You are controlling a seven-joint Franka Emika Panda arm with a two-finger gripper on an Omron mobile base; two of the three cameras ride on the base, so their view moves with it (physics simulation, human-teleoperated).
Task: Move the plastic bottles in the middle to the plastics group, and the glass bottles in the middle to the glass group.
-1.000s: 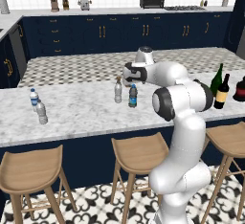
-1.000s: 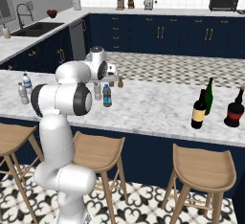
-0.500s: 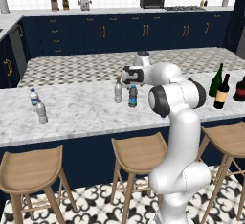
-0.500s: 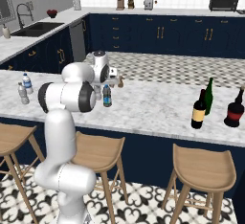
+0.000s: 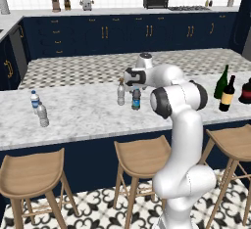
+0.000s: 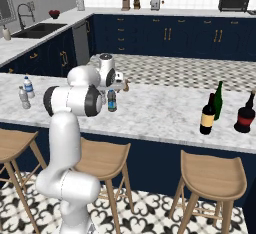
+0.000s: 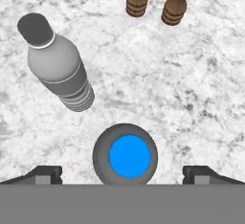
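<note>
Directly under the hand, the blue-capped bottle stands upright on the marble bench, seen cap-on between the two fingers, which stand spread wide on either side without touching it, holding nothing. Just beside it stands the grey bottle, also upright, with two brown wooden shakers beyond. From the base cameras the gripper hovers above both bottles. Well apart, the plastics group sits near one bench end, while the tan-labelled wine bottle, green wine bottle and squat red bottle stand near the other.
</note>
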